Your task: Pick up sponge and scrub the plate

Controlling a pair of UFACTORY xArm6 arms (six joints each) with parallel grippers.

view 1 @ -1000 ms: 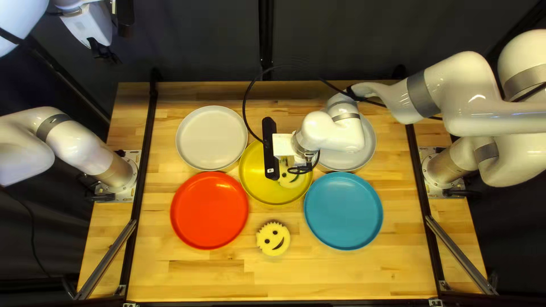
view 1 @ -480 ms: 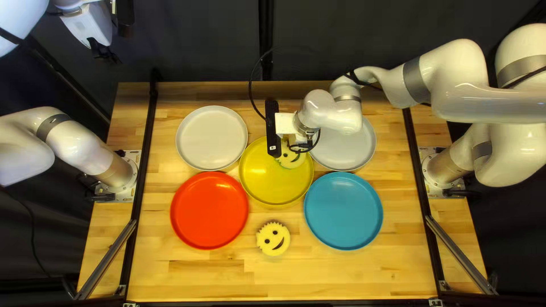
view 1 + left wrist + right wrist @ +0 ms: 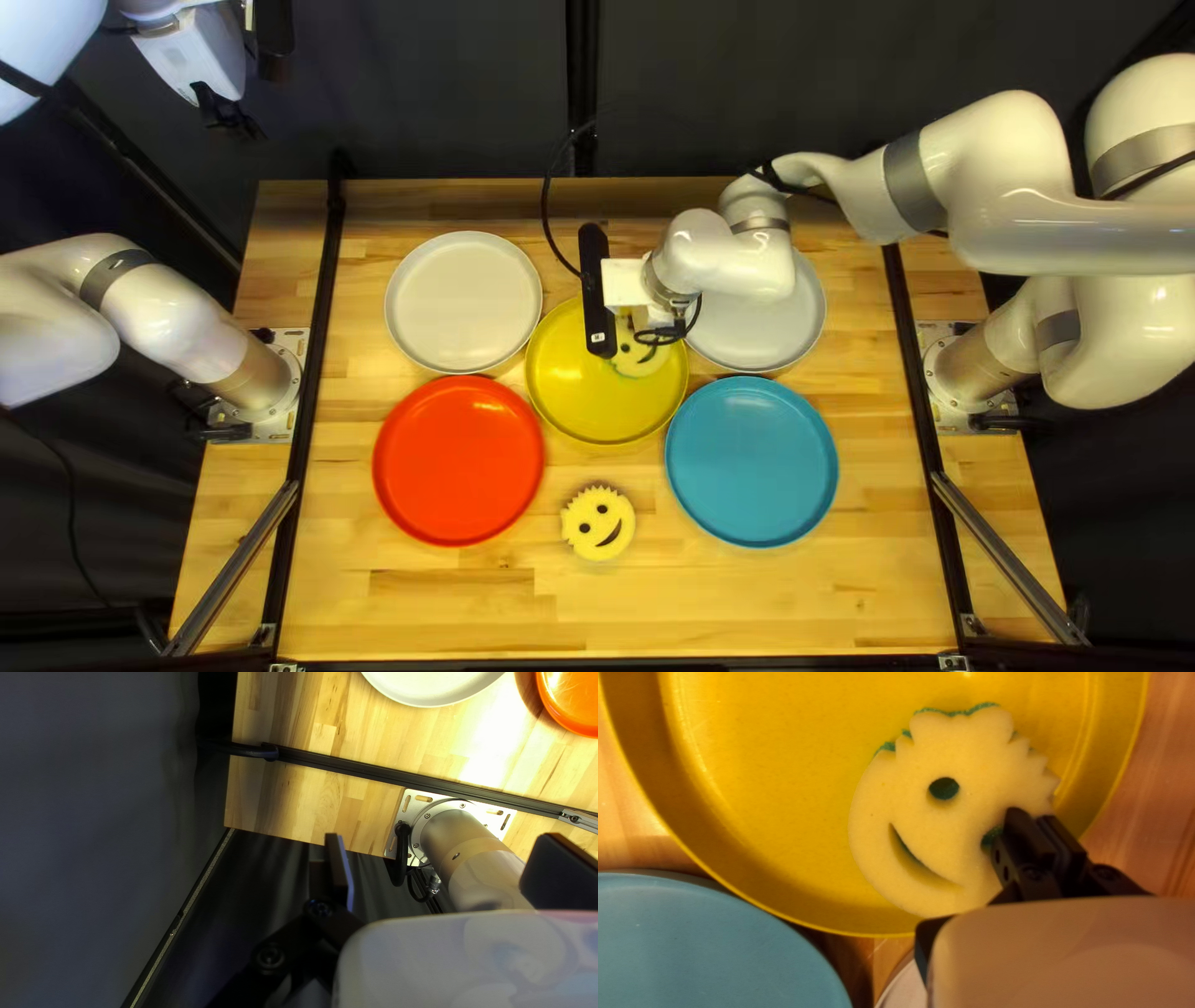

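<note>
A yellow smiley-face sponge (image 3: 639, 361) lies on the yellow plate (image 3: 606, 405), partly covered by my right gripper (image 3: 626, 284) above it. In the right wrist view the sponge (image 3: 934, 812) has a green underside, and my right gripper (image 3: 1038, 821) is shut on its edge beside one eye hole, its fingers nearly together. The yellow plate (image 3: 778, 796) spreads out under the sponge. Far from the plates, my left gripper (image 3: 227, 115) hangs at the far left corner; its own wrist view shows the gripper (image 3: 443, 871) open, holding nothing.
A second smiley sponge (image 3: 598, 523) lies on the wood between the red plate (image 3: 458, 461) and the blue plate (image 3: 752, 462). One pale plate (image 3: 463, 303) is at the far left; another (image 3: 778, 330) sits partly under the right arm.
My right gripper and the held sponge moved toward the table's far edge, then slightly back. The yellow plate shifted a little with them. My left arm stayed still.
</note>
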